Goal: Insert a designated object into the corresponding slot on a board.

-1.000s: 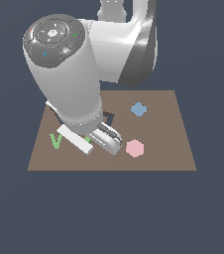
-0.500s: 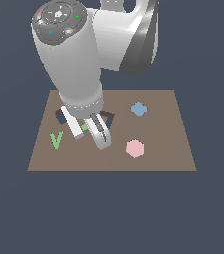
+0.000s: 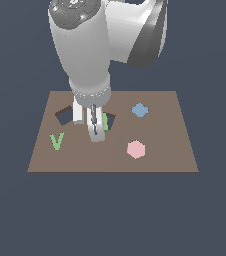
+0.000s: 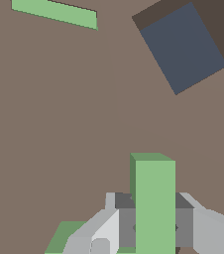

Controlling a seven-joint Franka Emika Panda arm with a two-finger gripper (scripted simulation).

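My gripper (image 3: 95, 135) is shut on the flat green L-shaped block (image 3: 105, 122), which shows between the grey fingers (image 4: 125, 227) in the wrist view (image 4: 154, 198). The block hangs at the dark L-shaped slot (image 3: 110, 120) in the middle of the brown board (image 3: 165, 150). Most of the slot is hidden by the gripper and the block. I cannot tell whether the block rests in the slot or just above it.
A dark square recess (image 3: 65, 115) (image 4: 186, 44) lies toward the exterior view's left of the gripper. A thin green V piece (image 3: 57, 141) (image 4: 54, 12) lies at the front left. A pink hexagon (image 3: 135, 149) and a blue piece (image 3: 140, 110) lie on the right half.
The arm has swung upright and carried the green block from the front left of the board, near the V piece, back and to the exterior view's right, to the L-shaped slot.
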